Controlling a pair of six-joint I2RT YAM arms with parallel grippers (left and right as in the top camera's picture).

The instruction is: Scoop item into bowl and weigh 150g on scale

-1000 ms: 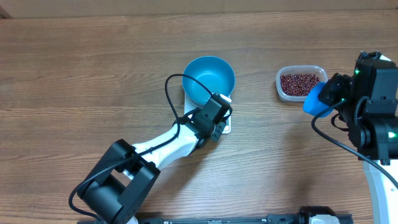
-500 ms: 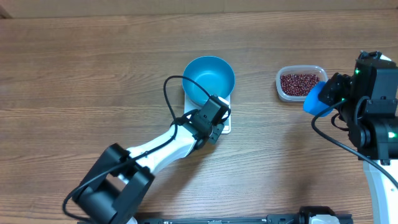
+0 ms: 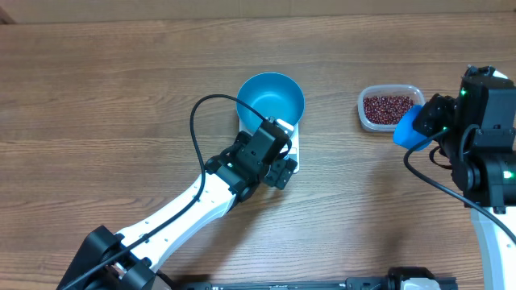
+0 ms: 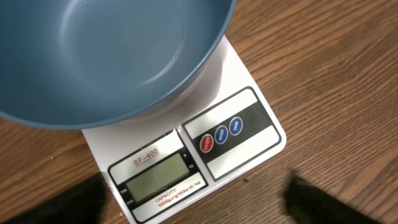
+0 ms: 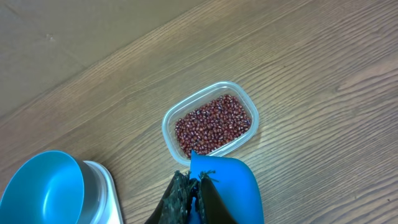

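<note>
- The left gripper has gone from closed to wide open in the last second. It hangs over the front edge of the scale with nothing between its fingers.
- Its arm has drawn back a little toward the near-left, away from the buttons. That looks like a button press just ended, though the display shows no digits I can read.
- The bowl has not moved: it sits on the scale, empty.
- The right gripper is unchanged, clamped on the handle of the scoop, which hovers just beside the tub.
- The beans all lie in the tub, well apart from the bowl on the desk.
- In my judgement the setup is not done and no scooping has begun; the left gripper's return to the scale's buttons comes next.
</note>
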